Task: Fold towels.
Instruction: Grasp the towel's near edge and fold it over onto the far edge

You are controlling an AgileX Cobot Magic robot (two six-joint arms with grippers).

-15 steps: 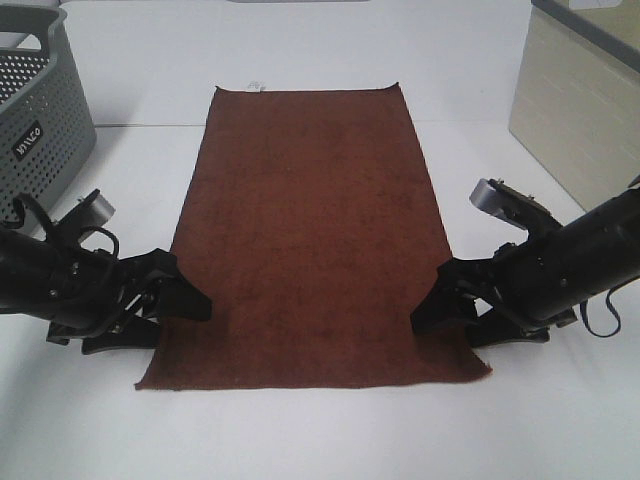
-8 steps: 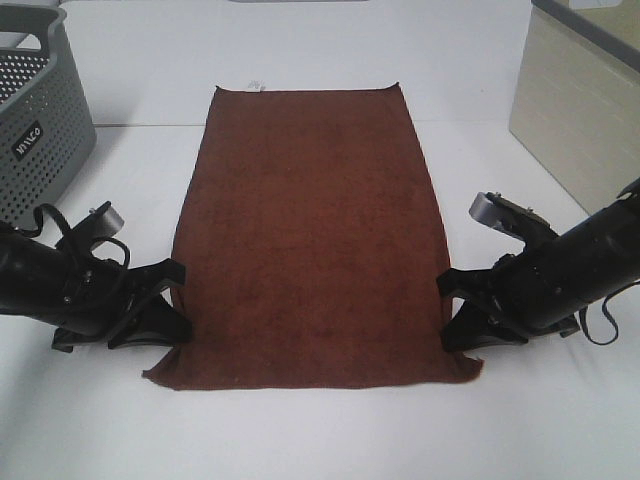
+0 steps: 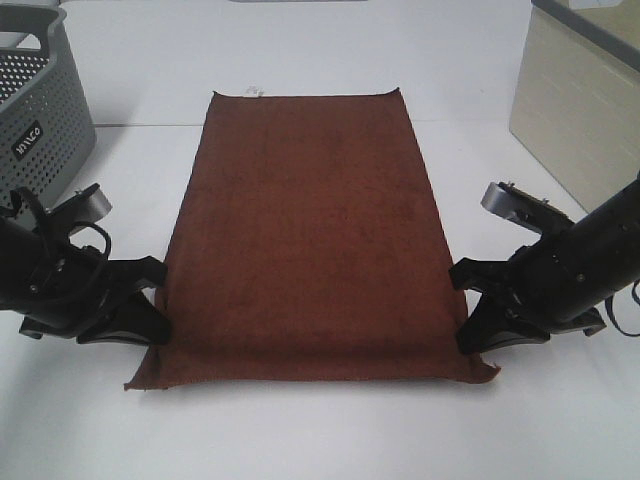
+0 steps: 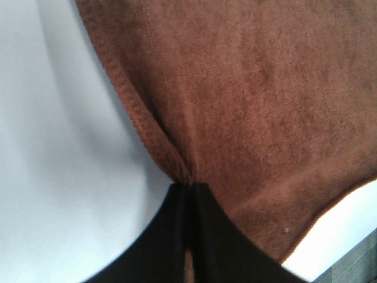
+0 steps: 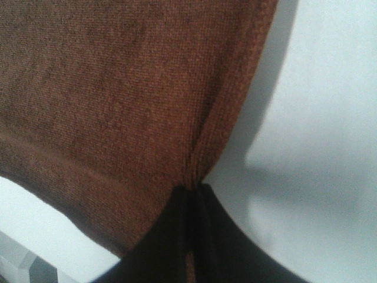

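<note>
The left gripper [image 3: 152,300] is pinching one long hem of the reddish-brown towel [image 3: 305,220], its fingers [image 4: 168,242] closed tight on it. The right gripper [image 3: 468,300] is clamping the opposite hem likewise. Between them the towel is lying spread across the white table [image 3: 320,440].

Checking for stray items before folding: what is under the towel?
Only white table shows around the towel, including beside the edges pinched by the left gripper and right gripper. The cloth covers everything directly beneath, though it lies flat without bumps.
</note>
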